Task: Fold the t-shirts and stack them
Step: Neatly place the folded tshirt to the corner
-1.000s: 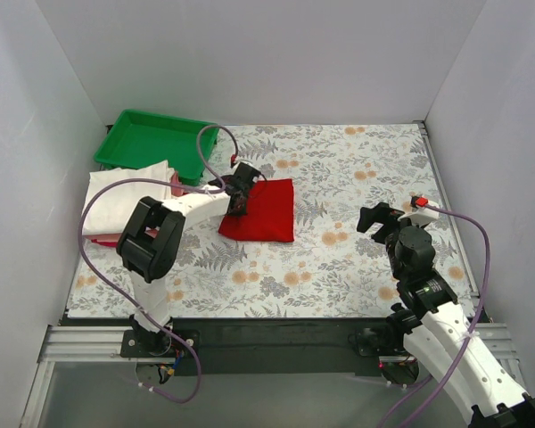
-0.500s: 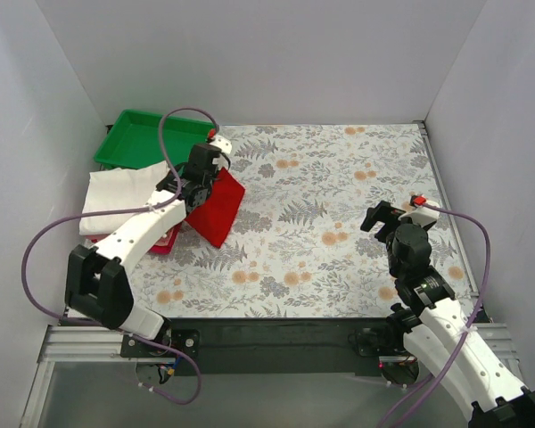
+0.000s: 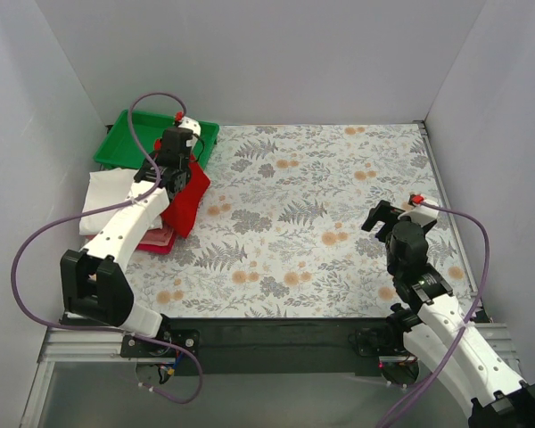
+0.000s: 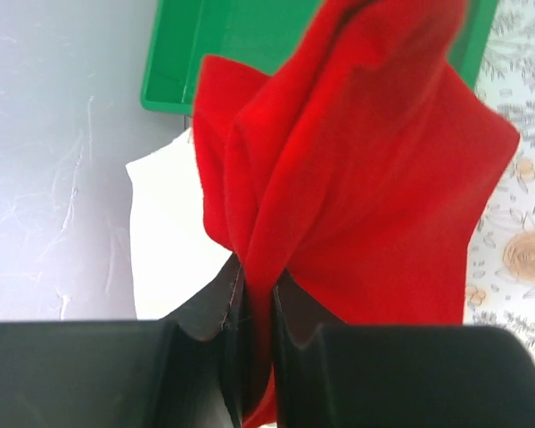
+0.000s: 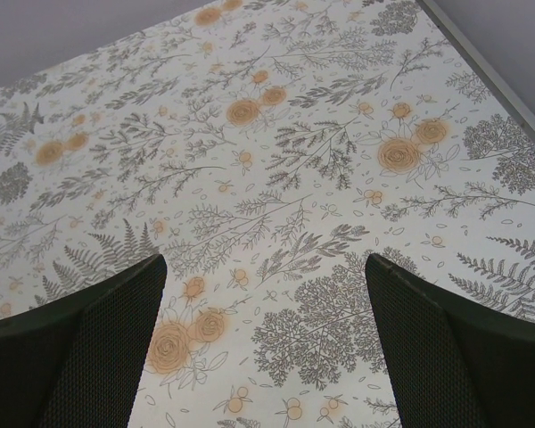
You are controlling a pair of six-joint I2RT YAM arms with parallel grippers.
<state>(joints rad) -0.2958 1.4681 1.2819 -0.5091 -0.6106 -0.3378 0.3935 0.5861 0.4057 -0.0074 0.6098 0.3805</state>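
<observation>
My left gripper (image 3: 174,160) is shut on a folded bright red t-shirt (image 3: 185,198) and holds it lifted so it hangs over the stack at the left. In the left wrist view the red t-shirt (image 4: 357,169) is pinched between my fingers (image 4: 209,308). Below lies a cream-white folded t-shirt (image 3: 111,192) on top of another red t-shirt (image 3: 157,241), whose edge shows. The white one also shows in the left wrist view (image 4: 165,241). My right gripper (image 3: 394,217) is open and empty over the floral cover at the right, its fingers (image 5: 98,348) wide apart.
A green plastic tray (image 3: 134,143) stands at the back left, just behind the stack and under my left wrist; it also shows in the left wrist view (image 4: 241,36). White walls close in the left, back and right. The floral cover (image 3: 339,196) spans the table.
My left gripper has carried the red t-shirt from the middle of the table leftwards and back, lifting it over the stack by the tray. The right arm has barely moved.
</observation>
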